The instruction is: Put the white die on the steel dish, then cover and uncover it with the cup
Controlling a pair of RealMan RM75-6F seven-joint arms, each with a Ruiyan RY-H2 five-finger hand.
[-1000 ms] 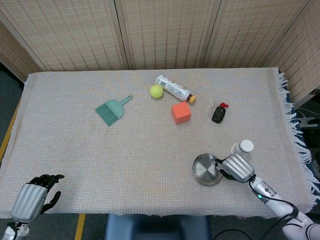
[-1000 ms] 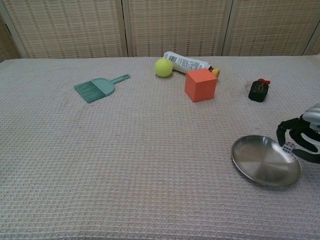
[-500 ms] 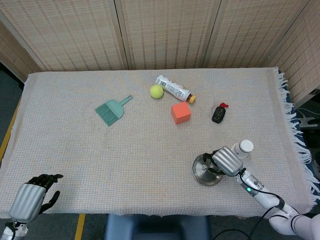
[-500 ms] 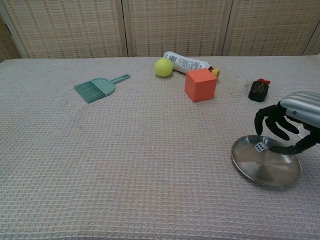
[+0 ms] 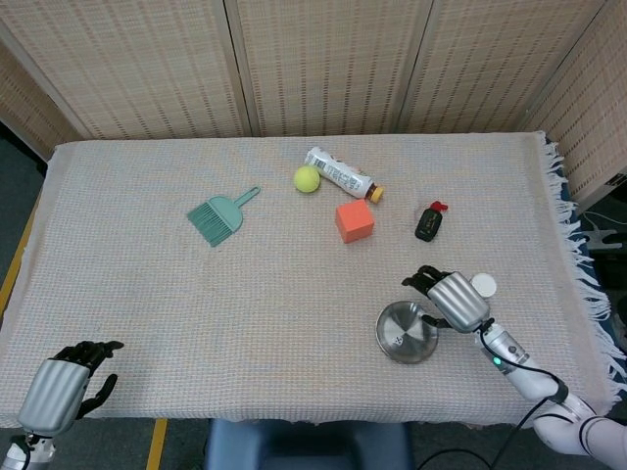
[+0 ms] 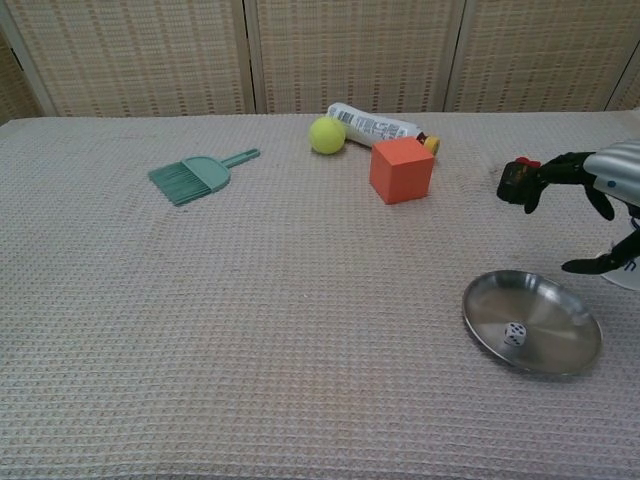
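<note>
The white die [image 6: 515, 334] lies loose inside the steel dish [image 6: 560, 310] near the table's front right; in the head view the die [image 5: 399, 340] shows as a small speck in the dish [image 5: 421, 338]. My right hand [image 5: 454, 298] hovers above the dish's far right rim with fingers spread and nothing in them; the chest view shows the right hand [image 6: 590, 200] at the right edge. The white cup [image 5: 482, 286] stands right behind that hand, partly hidden by it. My left hand [image 5: 67, 384] hovers at the front left table edge, fingers apart, holding nothing.
At the back stand an orange cube [image 5: 355, 221], a tennis ball [image 5: 307, 178], a lying bottle [image 5: 340, 174] and a small black object with a red tip [image 5: 428, 221]. A green dustpan brush [image 5: 219, 214] lies left of centre. The cloth's fringed edge [image 5: 578, 264] runs down the right.
My right hand let the die go into the dish, then lifted and drew back to the right toward the cup. The die slid to the dish's middle. The left hand stayed put.
</note>
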